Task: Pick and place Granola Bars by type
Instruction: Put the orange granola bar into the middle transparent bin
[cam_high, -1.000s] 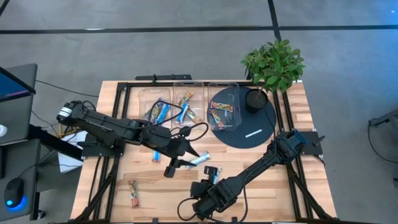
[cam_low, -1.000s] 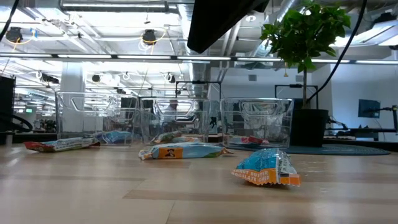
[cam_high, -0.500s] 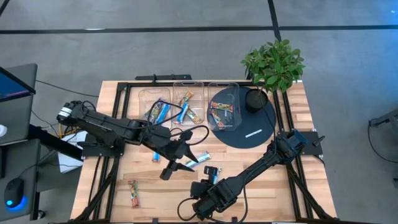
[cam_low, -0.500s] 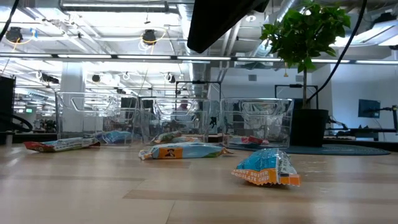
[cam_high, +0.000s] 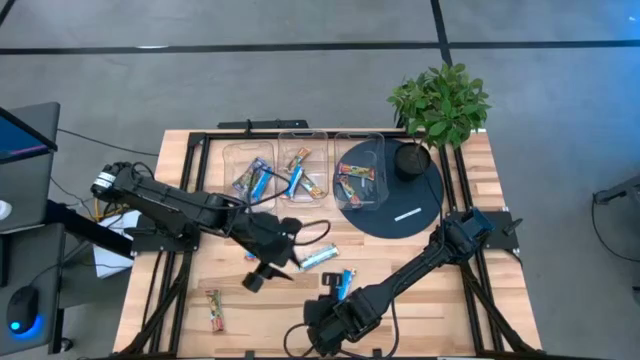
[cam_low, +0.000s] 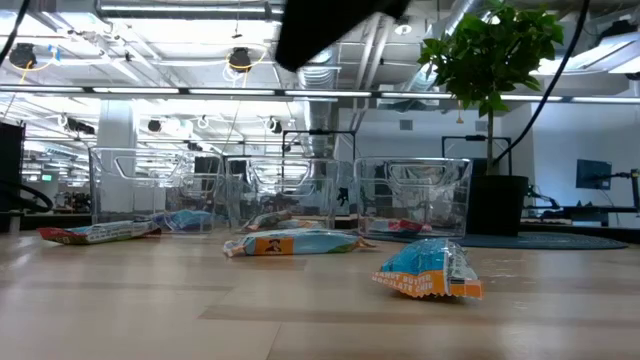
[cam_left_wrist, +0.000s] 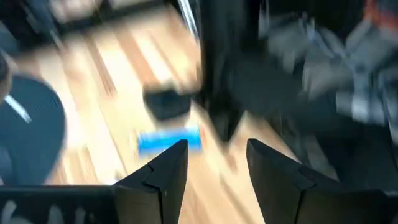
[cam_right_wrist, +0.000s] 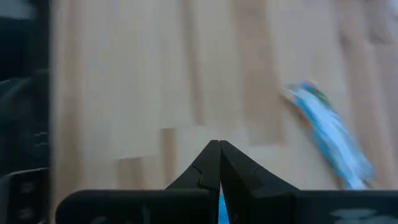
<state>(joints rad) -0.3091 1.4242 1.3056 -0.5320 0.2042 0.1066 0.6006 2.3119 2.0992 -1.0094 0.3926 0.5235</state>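
Where left gripper (cam_high: 256, 281) hovered mid-worktop a second ago, now nearer front-left; fingers (cam_left_wrist: 163, 171) apart, empty. Right gripper (cam_high: 336, 288) stayed in place, fingers together on blue bar (cam_high: 345, 279). Wooden worktop (cam_high: 400, 260), open workshop behind. Loose blue Granola Bar (cam_high: 319, 258) lies flat mid-worktop, long axis roughly left-right, slightly tilted. Most others in bins (cam_high: 300, 165).

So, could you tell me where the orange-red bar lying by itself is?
In the high view, the orange-red bar lies near the table's front-left corner, apart from the left gripper.
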